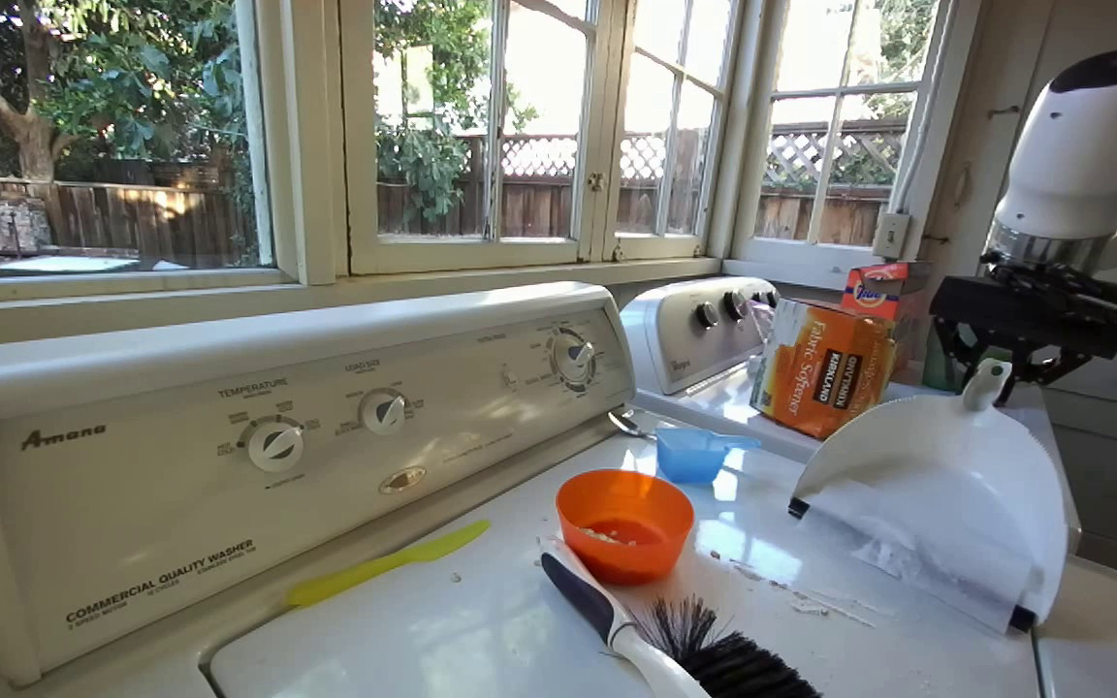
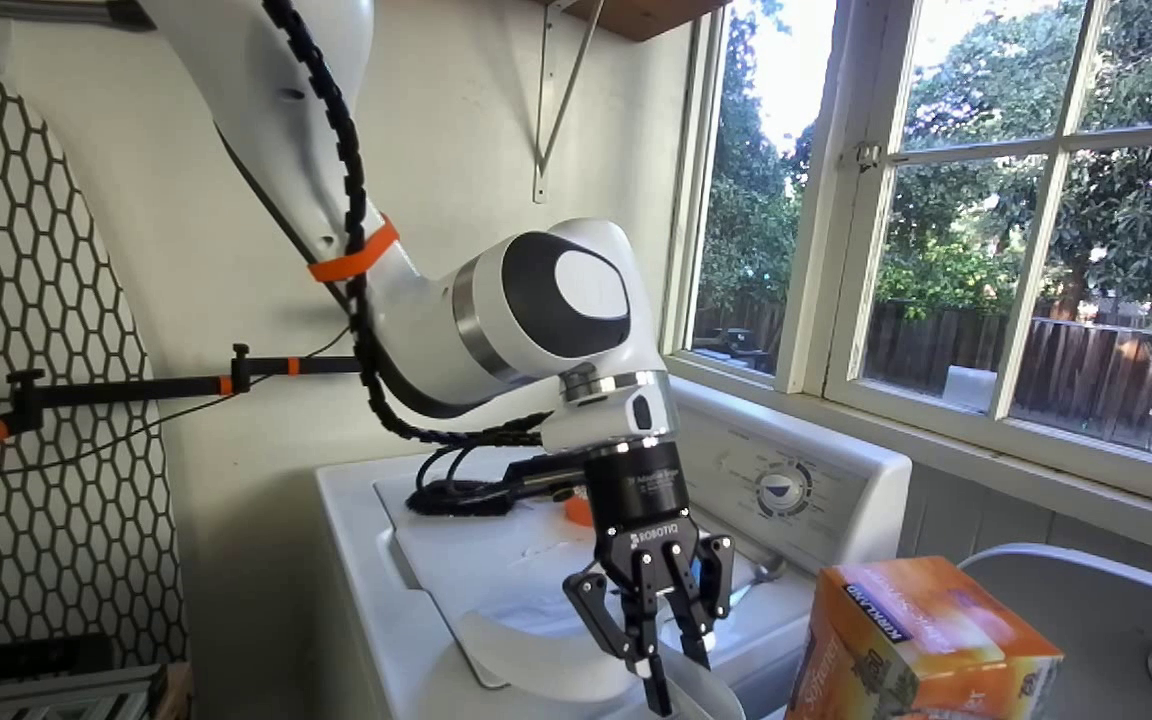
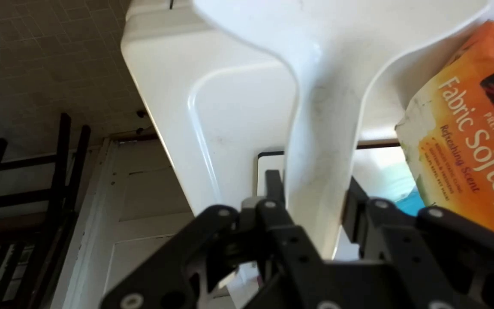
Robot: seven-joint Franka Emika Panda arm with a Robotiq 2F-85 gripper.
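White dustpan handle [image 3: 322, 171] fills the jaws — parted by its width, gripping both edges.

- Dustpan [image 1: 956, 465]: white, black tips at its lower corners.
- Robotiq gripper [image 3: 314, 189], at the dustpan's handle: black.
- Kirkland Fabric Softener box [image 1: 825, 370], beside the dustpan: orange and pale yellow, white lettering, black label.
- Measuring scoop [image 1: 690, 458], near the dustpan: translucent blue.
- Bowl [image 1: 641, 564], near the dustpan: bright orange.
- Hand brush [image 1: 660, 671]: white handle, dark grip, black bristles.
- Plastic knife [image 1: 394, 562], well apart from the dustpan: lime yellow.
- Ironing board cover [image 2: 46, 260]: black honeycomb on off-white.
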